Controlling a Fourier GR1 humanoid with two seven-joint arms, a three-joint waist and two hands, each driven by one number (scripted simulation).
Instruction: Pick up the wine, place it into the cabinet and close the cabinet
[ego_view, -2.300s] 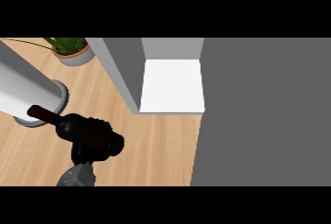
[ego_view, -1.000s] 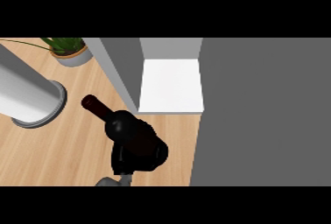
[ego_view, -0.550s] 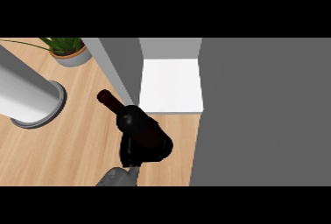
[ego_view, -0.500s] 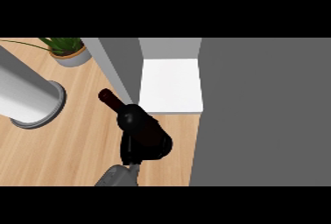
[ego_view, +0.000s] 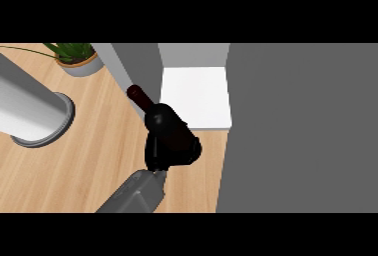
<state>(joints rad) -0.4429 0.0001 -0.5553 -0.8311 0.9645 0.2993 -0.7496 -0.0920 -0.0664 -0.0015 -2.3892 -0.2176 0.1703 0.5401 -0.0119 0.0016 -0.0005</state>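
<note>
While no label shows, the left robot hand curls round the wine beside the cabinet.

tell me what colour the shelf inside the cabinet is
White, seen in the head view: the cabinet shelf.

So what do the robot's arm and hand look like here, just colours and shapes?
One arm shows. Its forearm is plain grey, smooth and rounded, widening toward the lower edge. The hand on its end is glossy black and bulky, with rounded fingers. No cables, markings or sleeve are visible. The other arm is out of view.
</note>
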